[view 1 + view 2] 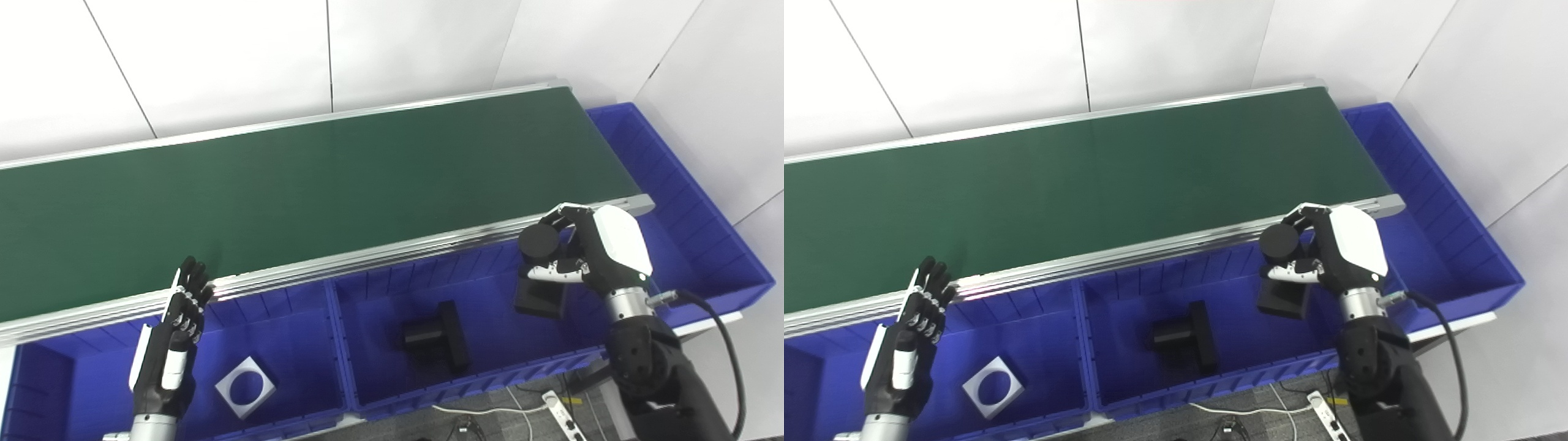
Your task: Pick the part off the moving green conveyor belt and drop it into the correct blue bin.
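My right hand (588, 251) is shut on a black part (539, 269), a round cylinder on a square base, held over the right end of the middle blue bin (490, 373). Another black part (435, 337) of the same kind lies on that bin's floor. The green conveyor belt (306, 184) carries nothing in view. My left hand (174, 331) is open with fingers straight up, above the left blue bin (288, 410) near the belt's front rail. A white square part (245, 386) with a round hole lies in that left bin.
A third blue bin (704, 202) wraps around the belt's right end. The aluminium rail (367, 260) runs between belt and bins. On the floor below lie a white power strip (563, 416) and cables. White wall panels stand behind the belt.
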Available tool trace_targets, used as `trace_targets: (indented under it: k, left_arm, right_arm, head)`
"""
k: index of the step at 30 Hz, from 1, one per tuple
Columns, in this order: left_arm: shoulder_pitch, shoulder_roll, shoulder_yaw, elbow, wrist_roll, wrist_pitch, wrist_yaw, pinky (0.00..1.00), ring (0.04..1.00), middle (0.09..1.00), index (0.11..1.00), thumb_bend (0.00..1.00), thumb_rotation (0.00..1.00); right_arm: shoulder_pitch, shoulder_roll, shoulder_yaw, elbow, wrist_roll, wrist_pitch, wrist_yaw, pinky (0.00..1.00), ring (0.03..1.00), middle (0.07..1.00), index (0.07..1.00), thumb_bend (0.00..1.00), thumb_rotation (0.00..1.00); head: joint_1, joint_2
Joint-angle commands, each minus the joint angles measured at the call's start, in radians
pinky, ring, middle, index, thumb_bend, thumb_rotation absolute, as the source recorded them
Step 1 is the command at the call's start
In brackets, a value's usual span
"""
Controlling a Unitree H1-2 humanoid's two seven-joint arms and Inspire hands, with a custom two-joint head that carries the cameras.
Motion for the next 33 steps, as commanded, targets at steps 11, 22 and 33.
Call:
trace_targets:
  k: [11, 22, 33]
  left_arm:
    - [0.001, -0.010, 0.001, -0.046, 0.015, -0.033, -0.010, 1.00, 1.000, 0.993, 1.000, 0.86, 0.88]
    - [0.008, -0.016, 0.001, -0.064, 0.022, -0.033, -0.006, 1.00, 1.000, 0.997, 1.000, 0.85, 0.89]
    - [0.005, -0.017, 0.005, -0.065, 0.012, -0.033, -0.011, 1.00, 1.000, 0.992, 1.000, 0.88, 0.89]
  right_arm:
    - [-0.095, -0.147, 0.179, 0.110, -0.104, -0.051, 0.080, 0.23, 0.301, 0.428, 0.512, 0.52, 0.00]
    - [-0.190, -0.167, 0.291, 0.252, -0.151, -0.030, 0.116, 0.22, 0.285, 0.472, 0.485, 0.53, 0.00]
    - [-0.209, -0.182, 0.310, 0.247, -0.164, 0.081, 0.299, 0.48, 0.560, 0.602, 0.641, 0.84, 0.30]
  head:
    - [0.003, 0.006]
    - [0.005, 0.012]
    - [0.012, 0.013]
